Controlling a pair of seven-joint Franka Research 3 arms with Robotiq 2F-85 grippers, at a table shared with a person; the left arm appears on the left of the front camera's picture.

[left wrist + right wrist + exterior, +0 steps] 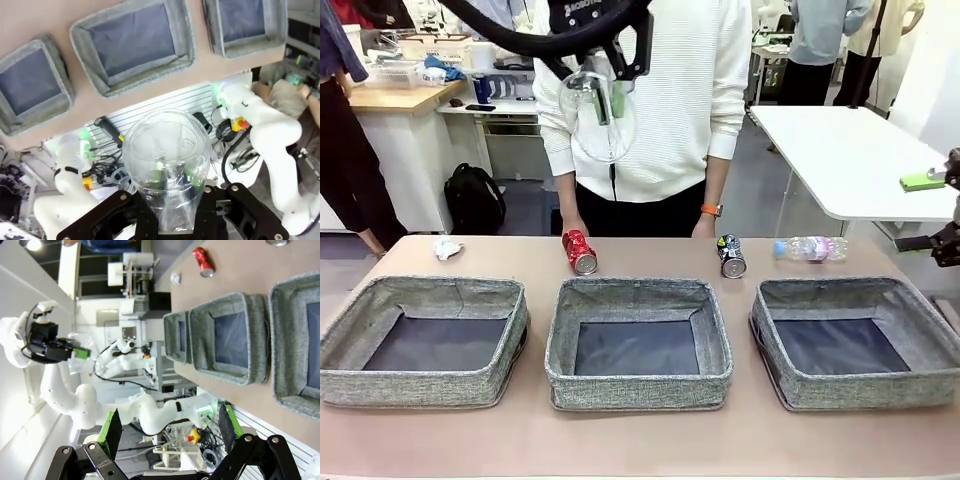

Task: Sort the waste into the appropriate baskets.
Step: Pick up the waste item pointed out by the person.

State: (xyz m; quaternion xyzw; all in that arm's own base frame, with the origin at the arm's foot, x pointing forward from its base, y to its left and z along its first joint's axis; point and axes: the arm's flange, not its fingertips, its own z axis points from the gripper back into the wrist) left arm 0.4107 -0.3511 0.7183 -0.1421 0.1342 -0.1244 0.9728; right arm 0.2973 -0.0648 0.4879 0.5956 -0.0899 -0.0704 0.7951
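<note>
High above the table my left gripper point(605, 85) is shut on a clear plastic cup point(597, 120), whose wide round end shows in the left wrist view point(167, 160). Three grey baskets point(640, 380) stand in a row below, each showing a bare dark bottom. Behind them lie a paper wad point(446, 247), a red can point(579, 251), a dark can point(731, 256) and a clear bottle point(811, 248). My right gripper point(932, 212) hangs open at the far right edge, its green pads point(112, 432) wide apart with nothing between them.
A person in a white top stands at the table's far edge with both hands near it, one hand point(704, 226) close to the dark can. A white table point(840, 150) stands behind on the right. Bare tabletop runs along the near edge in front of the baskets.
</note>
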